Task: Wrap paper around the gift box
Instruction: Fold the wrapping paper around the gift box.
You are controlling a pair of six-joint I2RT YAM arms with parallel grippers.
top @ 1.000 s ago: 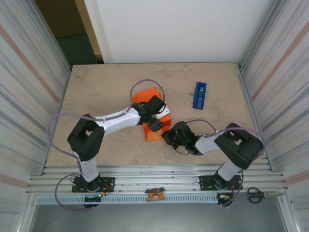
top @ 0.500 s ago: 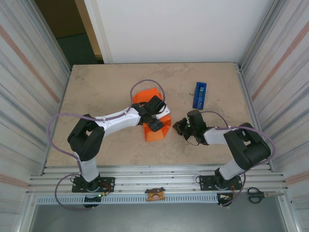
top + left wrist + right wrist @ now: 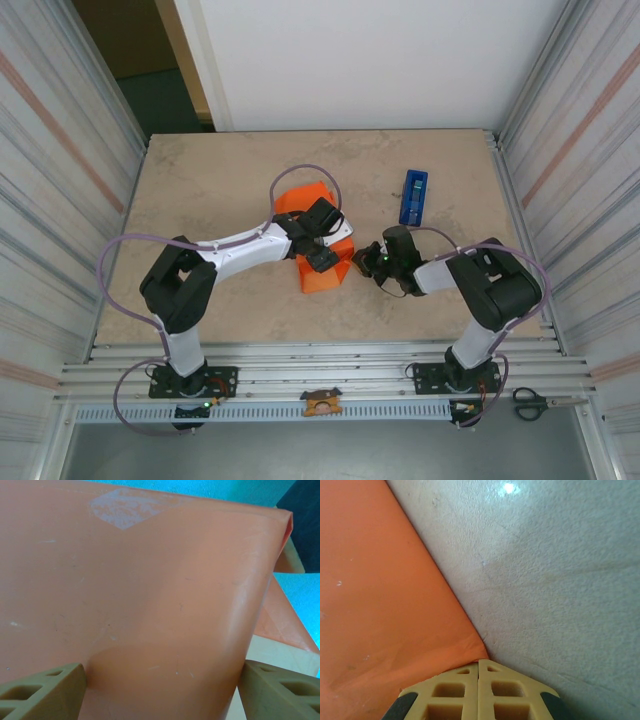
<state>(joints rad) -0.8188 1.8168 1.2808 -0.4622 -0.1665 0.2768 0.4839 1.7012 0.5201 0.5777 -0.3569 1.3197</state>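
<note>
Folded into a bundle at the table's middle, the orange paper [image 3: 318, 278] [image 3: 150, 580] hides the gift box. My left gripper [image 3: 328, 245] [image 3: 162, 692] sits on top of the bundle. Its fingers [image 3: 42, 692] stand wide apart and press the paper-covered bulk from both sides. My right gripper [image 3: 366, 262] [image 3: 478, 664] is shut, fingertips flush together with nothing between them. It rests low on the table at the bundle's right side, its tips touching a corner of the paper [image 3: 380, 605].
A blue tape dispenser [image 3: 413, 196] lies at the back right of the beige table [image 3: 200, 190] [image 3: 560, 580]. Scissors [image 3: 530, 403] lie on the metal rail at the near right. Corrugated metal walls enclose both sides.
My right gripper has swung away from the near edge, then a little left, up to the paper's right corner. The left arm and the bundle have not moved.
</note>
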